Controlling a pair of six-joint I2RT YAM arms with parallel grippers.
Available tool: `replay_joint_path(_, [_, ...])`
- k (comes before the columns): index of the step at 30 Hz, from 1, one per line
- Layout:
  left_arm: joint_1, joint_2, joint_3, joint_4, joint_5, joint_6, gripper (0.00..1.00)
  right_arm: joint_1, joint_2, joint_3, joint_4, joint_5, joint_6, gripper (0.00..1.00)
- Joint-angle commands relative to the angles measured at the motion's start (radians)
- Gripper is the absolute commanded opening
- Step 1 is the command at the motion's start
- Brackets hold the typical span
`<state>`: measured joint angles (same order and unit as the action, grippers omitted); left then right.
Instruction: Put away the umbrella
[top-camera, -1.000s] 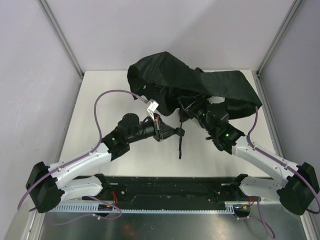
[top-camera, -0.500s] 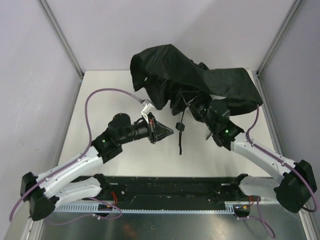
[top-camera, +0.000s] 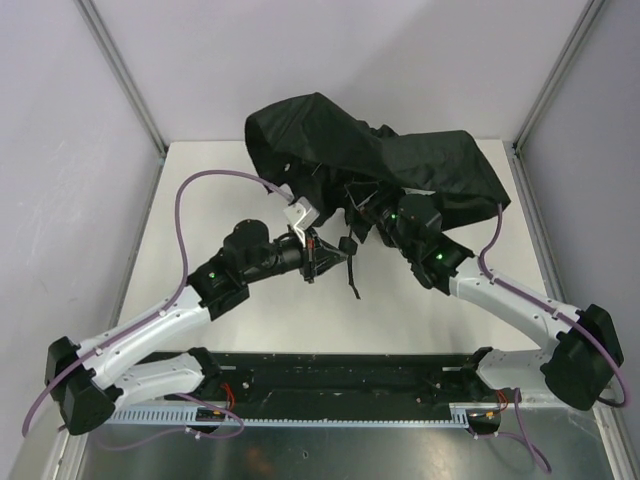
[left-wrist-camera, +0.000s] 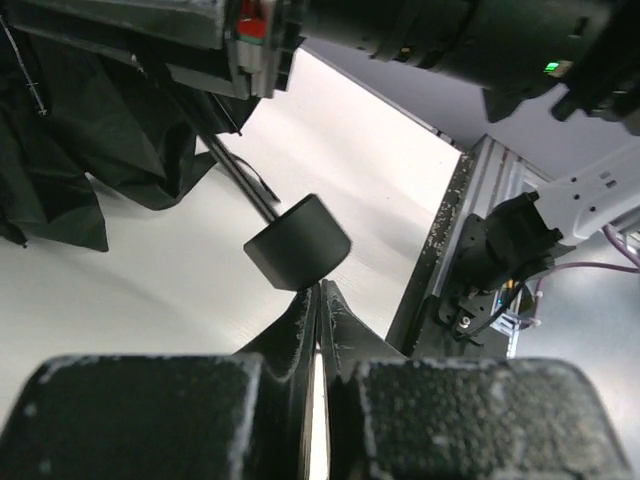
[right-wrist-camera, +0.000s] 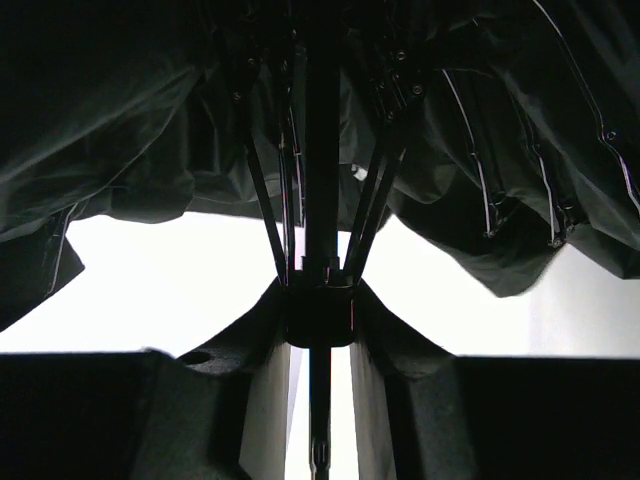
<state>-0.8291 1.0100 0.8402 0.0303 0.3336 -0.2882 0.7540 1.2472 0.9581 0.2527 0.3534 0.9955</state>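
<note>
The umbrella is held up in the air over the far middle of the white table. Its black canopy (top-camera: 430, 175) hangs loose and crumpled, half collapsed, and it covers the front part of the right arm (top-camera: 510, 300). The left arm (top-camera: 160, 320) reaches in from the near left side.

The right gripper (right-wrist-camera: 320, 315) is under the canopy and is clenched around the thin dark shaft (right-wrist-camera: 320, 150), at the small block where the metal ribs (right-wrist-camera: 262, 200) come together.

The left gripper (left-wrist-camera: 318, 292) has its two fingers pressed together. Their tips are at the lower edge of the small black handle (left-wrist-camera: 298, 243); I cannot tell if something thin is pinched between them. The handle is lifted above the table, and the wrist strap (top-camera: 355, 280) hangs down from it toward the near side.
</note>
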Motion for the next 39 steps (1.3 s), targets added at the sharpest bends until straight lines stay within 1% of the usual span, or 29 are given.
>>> replay_joint_path(1, [0.008, 0.031, 0.064, 0.013, -0.099, 0.030, 0.05, 0.051, -0.029, 0.085, 0.047, -0.051, 0.013, 0.00])
replay_joint_path(4, [0.009, 0.070, 0.109, 0.013, -0.143, 0.007, 0.03, 0.116, -0.020, 0.084, -0.012, -0.030, 0.056, 0.00])
replay_joint_path(7, [0.009, 0.088, 0.138, 0.012, -0.178, -0.005, 0.03, 0.178, -0.020, 0.048, 0.016, -0.026, 0.085, 0.00])
replay_joint_path(9, [0.010, 0.088, 0.142, 0.010, -0.173, -0.005, 0.03, 0.193, -0.026, 0.032, 0.045, -0.019, 0.079, 0.00])
replay_joint_path(11, [0.011, 0.060, 0.121, 0.004, -0.144, -0.006, 0.04, 0.164, -0.035, 0.028, 0.072, -0.024, 0.030, 0.00])
replay_joint_path(12, [0.010, 0.035, 0.097, 0.003, -0.111, -0.006, 0.08, 0.130, -0.031, 0.027, 0.104, -0.064, -0.003, 0.00])
replay_joint_path(13, [0.009, 0.001, 0.064, 0.003, -0.084, -0.005, 0.13, 0.082, -0.021, 0.027, 0.145, -0.133, -0.037, 0.00])
replay_joint_path(14, [0.010, -0.040, 0.029, 0.003, -0.053, -0.001, 0.22, 0.034, -0.008, 0.027, 0.198, -0.224, -0.083, 0.00])
replay_joint_path(17, [0.011, -0.181, -0.070, -0.010, 0.073, 0.037, 0.54, -0.094, 0.019, 0.027, 0.310, -0.443, -0.209, 0.00])
replay_joint_path(18, [0.012, -0.234, -0.088, -0.033, 0.113, 0.052, 0.62, -0.132, 0.027, 0.027, 0.334, -0.513, -0.249, 0.00])
replay_joint_path(20, [0.012, -0.332, -0.088, -0.099, 0.167, 0.077, 0.72, -0.201, 0.042, 0.020, 0.391, -0.681, -0.337, 0.00])
replay_joint_path(21, [0.014, -0.373, -0.069, -0.140, 0.177, 0.084, 0.75, -0.235, 0.047, 0.007, 0.429, -0.775, -0.380, 0.00])
replay_joint_path(23, [0.015, -0.420, 0.001, -0.205, 0.170, 0.087, 0.78, -0.288, 0.044, -0.027, 0.491, -0.945, -0.479, 0.00])
replay_joint_path(24, [0.016, -0.427, 0.060, -0.227, 0.147, 0.078, 0.79, -0.304, 0.035, -0.048, 0.500, -1.016, -0.542, 0.00])
replay_joint_path(25, [0.018, -0.423, 0.117, -0.244, 0.112, 0.064, 0.79, -0.314, 0.021, -0.068, 0.493, -1.064, -0.614, 0.00])
replay_joint_path(27, [0.023, -0.389, 0.239, -0.275, -0.014, 0.002, 0.82, -0.322, -0.011, -0.103, 0.447, -1.123, -0.736, 0.00])
replay_joint_path(29, [0.032, -0.312, 0.361, -0.328, -0.206, -0.080, 0.88, -0.322, -0.050, -0.130, 0.422, -1.152, -0.788, 0.00])
replay_joint_path(30, [0.044, -0.270, 0.415, -0.353, -0.258, -0.111, 0.94, -0.320, -0.068, -0.146, 0.427, -1.159, -0.791, 0.00])
replay_joint_path(31, [0.068, -0.224, 0.463, -0.368, -0.271, -0.140, 0.97, -0.318, -0.087, -0.160, 0.431, -1.160, -0.787, 0.00])
replay_joint_path(33, [0.152, -0.138, 0.530, -0.379, -0.205, -0.219, 0.99, -0.311, -0.126, -0.188, 0.430, -1.147, -0.775, 0.00])
replay_joint_path(35, [0.239, -0.057, 0.566, -0.377, -0.086, -0.293, 0.99, -0.307, -0.160, -0.212, 0.438, -1.133, -0.752, 0.00])
replay_joint_path(37, [0.289, 0.022, 0.587, -0.376, 0.021, -0.322, 1.00, -0.299, -0.182, -0.232, 0.461, -1.123, -0.720, 0.00])
replay_joint_path(39, [0.307, 0.078, 0.594, -0.368, 0.105, -0.330, 0.99, -0.280, -0.192, -0.237, 0.464, -1.115, -0.711, 0.00])
